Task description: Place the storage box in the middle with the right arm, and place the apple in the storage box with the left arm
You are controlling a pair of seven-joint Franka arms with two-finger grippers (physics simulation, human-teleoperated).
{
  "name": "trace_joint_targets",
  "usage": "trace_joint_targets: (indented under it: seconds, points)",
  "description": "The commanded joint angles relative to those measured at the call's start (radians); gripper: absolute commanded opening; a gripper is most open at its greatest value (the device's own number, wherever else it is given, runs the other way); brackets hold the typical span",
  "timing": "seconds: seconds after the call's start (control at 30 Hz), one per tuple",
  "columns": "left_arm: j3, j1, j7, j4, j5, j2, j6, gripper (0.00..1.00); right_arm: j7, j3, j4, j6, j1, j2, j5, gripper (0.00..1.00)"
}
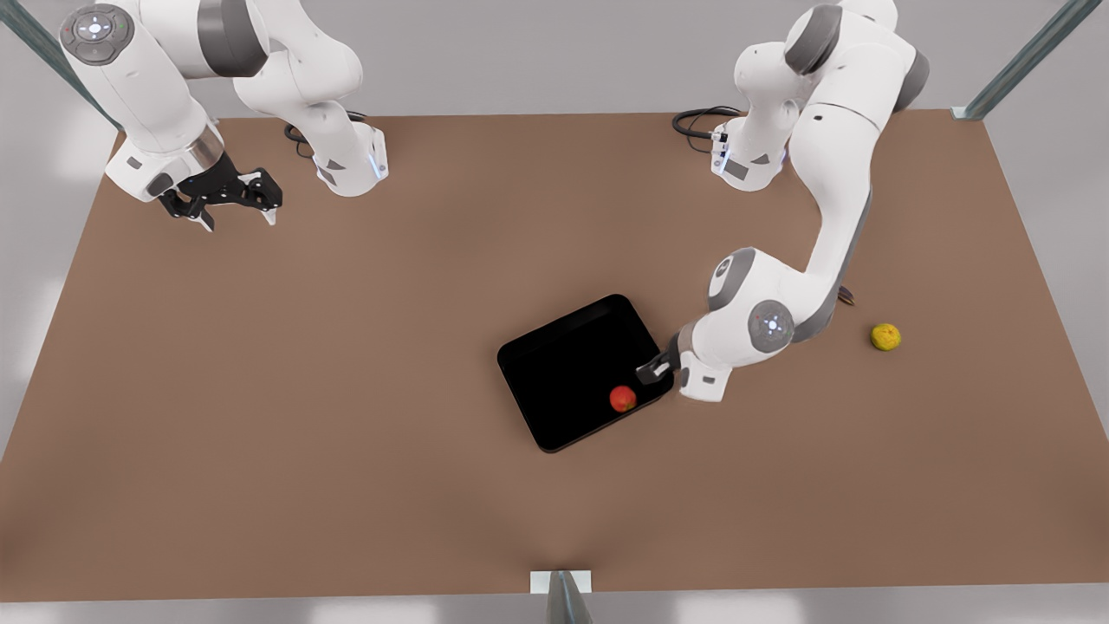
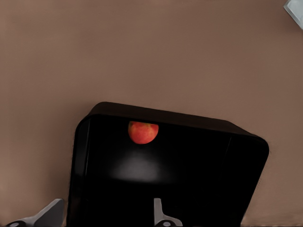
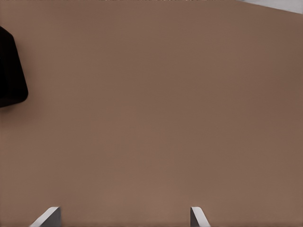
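Brown, matte tabletop [image 1: 346,390] runs wall to wall here, pale grey floor around it and slanted metal posts at the corners. On the front view's left, the right gripper [image 1: 236,211] hangs high above bare table, fingers spread wide apart, nothing between them; this arm waits. Moving across to the middle: the storage box [image 1: 567,368], glossy black, shallow, rounded corners, sits skewed on the table. Inside it, against the wall on the near side, rests the apple [image 1: 622,399], small and red with an orange-yellow blush. Right beside it the left gripper [image 1: 656,368] hovers over the box's edge, fingers parted and holding nothing, the apple lying free ahead of them. Further right, a yellow-green fruit [image 1: 885,336] sits alone. A dark sliver [image 1: 846,297] pokes out behind the left arm; too hidden to identify.
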Motion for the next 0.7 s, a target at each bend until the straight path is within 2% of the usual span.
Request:
trace_joint_targets:
  seconds: [0.0, 0.03, 0.1, 0.13, 0.2, 0.23, 0.27, 0.37, 0.43, 0.53, 0.67]
  points:
    - [0.023, -0.002, 0.07, -0.001, 0.111, -0.023, -0.026, 1.0, 0.0, 0.0, 0.0, 0.001, 0.0, 0.0, 0.0, 1.0]
    - [0.097, -0.002, 0.283, -0.041, 0.124, -0.106, -0.046, 1.0, 0.0, 0.0, 0.0, 0.0, 0.0, 0.0, 0.0, 1.0]
    - [0.157, -0.002, 0.453, -0.076, 0.128, -0.246, -0.148, 1.0, 0.0, 0.0, 0.002, 0.001, 0.0, 0.001, 0.002, 1.0]
    - [0.198, -0.002, 0.551, -0.063, 0.126, -0.298, -0.213, 1.0, 0.0, 0.0, 0.002, 0.001, 0.0, 0.0, 0.002, 1.0]
    - [0.211, -0.003, 0.608, -0.012, 0.124, -0.342, -0.329, 1.0, 0.0, 0.0, 0.002, 0.001, 0.0, 0.0, 0.002, 1.0]
    - [0.27, -0.003, 0.722, -0.045, 0.108, -0.422, -0.412, 1.0, 0.0, 0.0, 0.0, 0.001, 0.0, 0.0, 0.002, 1.0]
    - [0.329, -0.005, 0.755, -0.087, 0.094, -0.465, -0.409, 1.0, 0.0, -0.002, -0.001, 0.0, 0.0, -0.002, 0.002, 1.0]
    - [0.333, -0.005, 0.75, -0.102, 0.105, -0.468, -0.415, 1.0, 0.0, -0.003, -0.004, 0.0, -0.002, -0.009, 0.002, 1.0]
    - [0.326, -0.005, 0.743, -0.078, 0.095, -0.399, -0.4, 1.0, 0.002, -0.002, -0.006, 0.001, -0.002, -0.009, 0.002, 1.0]
    - [0.321, -0.006, 0.74, 0.132, 0.092, -0.247, -0.487, 1.0, 0.002, -0.003, -0.001, 0.001, -0.002, -0.008, 0.002, 1.0]
    - [0.32, -0.006, 0.74, 0.128, 0.094, -0.252, -0.489, 1.0, 0.002, -0.002, 0.0, 0.0, -0.002, -0.009, 0.002, 1.0]
